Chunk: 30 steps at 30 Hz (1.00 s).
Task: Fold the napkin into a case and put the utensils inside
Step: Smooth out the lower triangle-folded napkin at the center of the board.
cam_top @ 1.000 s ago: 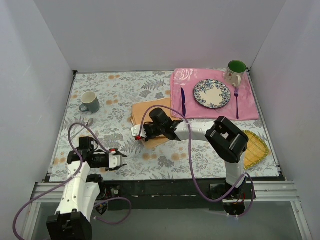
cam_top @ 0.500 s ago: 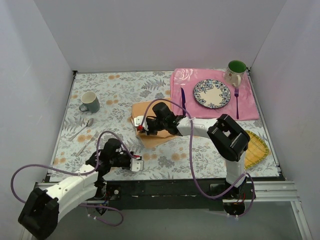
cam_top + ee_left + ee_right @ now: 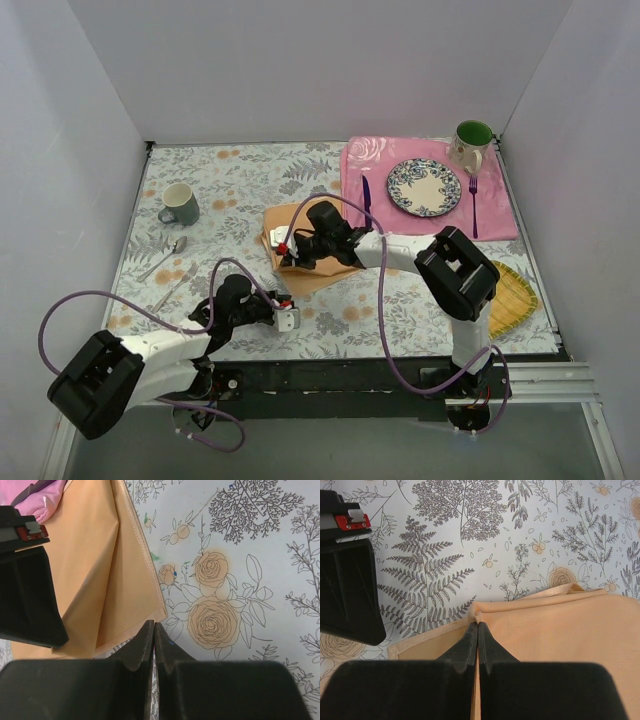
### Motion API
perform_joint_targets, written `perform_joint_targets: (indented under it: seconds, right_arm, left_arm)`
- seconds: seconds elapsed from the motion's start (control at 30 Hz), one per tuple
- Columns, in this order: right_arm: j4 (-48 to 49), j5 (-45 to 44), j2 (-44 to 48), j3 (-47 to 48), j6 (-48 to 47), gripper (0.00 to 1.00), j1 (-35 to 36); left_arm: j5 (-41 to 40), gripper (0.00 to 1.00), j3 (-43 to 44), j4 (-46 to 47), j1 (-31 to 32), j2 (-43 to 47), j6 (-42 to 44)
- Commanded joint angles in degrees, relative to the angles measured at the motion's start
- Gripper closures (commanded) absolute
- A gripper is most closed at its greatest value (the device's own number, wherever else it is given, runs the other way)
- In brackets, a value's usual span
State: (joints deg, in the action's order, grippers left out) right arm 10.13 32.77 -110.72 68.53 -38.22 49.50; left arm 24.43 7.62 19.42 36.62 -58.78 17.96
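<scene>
Swung in rightward since a second ago, with left gripper (image 3: 153, 628) closed tip to tip just off the napkin's (image 3: 100, 570) near corner; farther on, with right gripper (image 3: 477, 626) pinched tight on that cloth's folded edge, left of the pink placemat (image 3: 400, 222).

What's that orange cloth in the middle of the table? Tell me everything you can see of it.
It is the napkin, a plain peach-orange cloth with stitched hems, matte and soft-looking. It lies partly folded in overlapping layers on the flowered table cover, just left of the pink placemat. The right pincer is shut on a small pucker of its edge; the left pincer is shut at its near corner, grip unclear.
</scene>
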Motion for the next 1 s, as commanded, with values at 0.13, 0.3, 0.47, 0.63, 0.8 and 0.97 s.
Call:
perform_joint_targets:
  seconds: [0.13, 0.3, 0.47, 0.63, 0.8, 0.97]
  right_arm:
    - [-0.55, 2.47, -0.99, 3.54, 2.01, 0.99, -0.72]
    - [-0.55, 2.73, -0.82, 3.62, 2.09, 0.99, -1.15]
    - [-0.73, 3.44, -0.55, 4.06, 2.45, 0.99, -1.42]
    - [-0.55, 3.70, -0.73, 4.24, 2.80, 0.99, -1.59]
    - [-0.64, 3.96, -0.82, 4.42, 2.88, 0.99, -1.86]
    - [-1.43, 4.93, -0.55, 5.64, 3.76, 0.99, -2.30]
  left_arm:
    - [-1.22, 1.00, 2.84, 8.26, 0.99, -9.67, 1.91]
    - [-0.43, 1.00, 2.84, 9.59, 1.00, -11.62, 3.14]
    - [0.27, 1.00, 2.75, 8.53, 1.00, -9.43, 3.14]
    - [0.10, 1.00, 6.17, 7.73, 1.00, -10.12, 0.51]
    - [0.53, 1.00, 7.41, 8.88, 1.08, -14.15, -0.91]
    - [-0.17, 1.00, 4.96, 10.20, 1.00, -16.89, 1.46]
